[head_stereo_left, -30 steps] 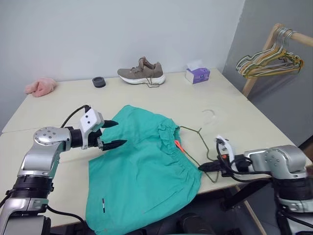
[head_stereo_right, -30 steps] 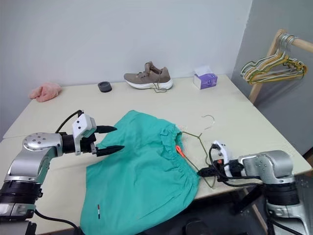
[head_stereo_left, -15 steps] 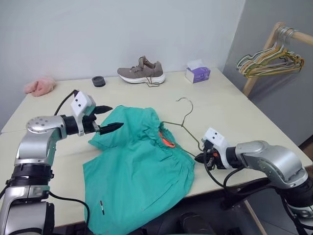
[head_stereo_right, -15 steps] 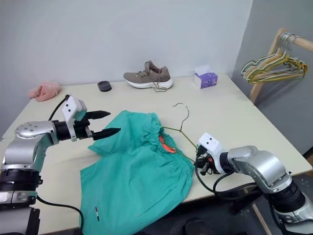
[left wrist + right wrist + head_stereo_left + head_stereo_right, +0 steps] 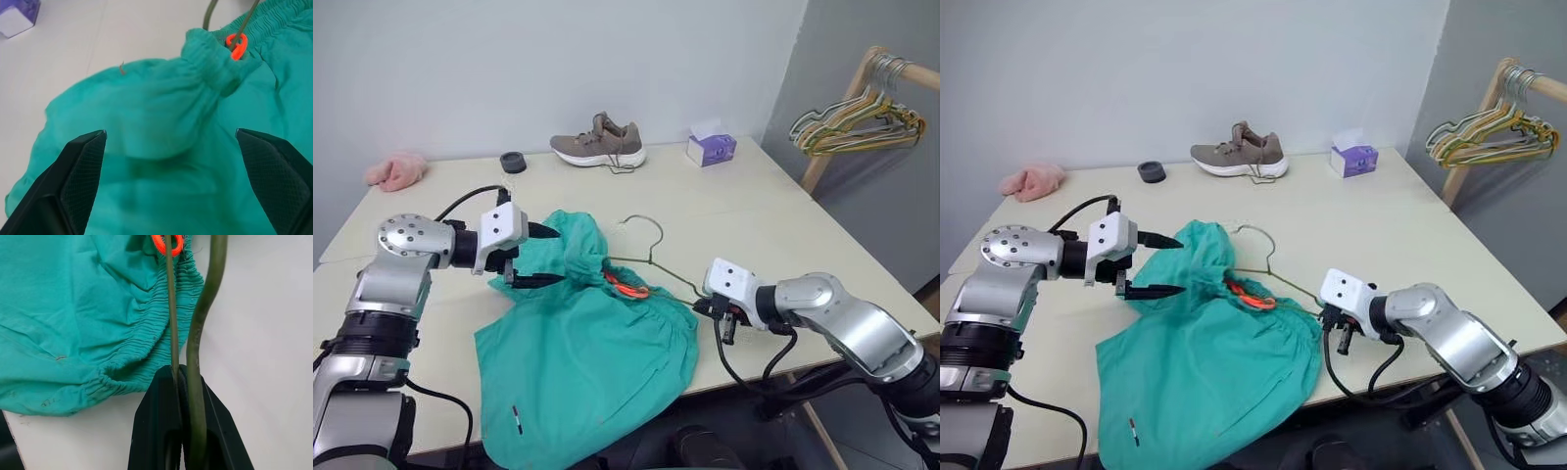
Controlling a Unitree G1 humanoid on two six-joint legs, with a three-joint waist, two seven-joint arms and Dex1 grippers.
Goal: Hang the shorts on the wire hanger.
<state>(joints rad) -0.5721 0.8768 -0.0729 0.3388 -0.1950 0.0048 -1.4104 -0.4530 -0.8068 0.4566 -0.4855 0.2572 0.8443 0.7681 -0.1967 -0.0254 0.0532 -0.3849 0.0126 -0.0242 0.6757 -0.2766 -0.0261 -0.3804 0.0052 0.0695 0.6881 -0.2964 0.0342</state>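
The right gripper (image 5: 180, 382) pinches the thin wire hanger (image 5: 651, 257), threaded into the teal shorts (image 5: 592, 343) lying ahead of it. The left gripper (image 5: 534, 257) hovers wide open over bunched fabric. Soft, limp cloth; grasp its gathered waistband.

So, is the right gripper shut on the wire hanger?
Yes. The right gripper has its jaws shut on the wire hanger, which runs out from between them toward the shorts.

Matt cloth shorts (image 5: 587, 343); thin wire hanger (image 5: 651, 257).
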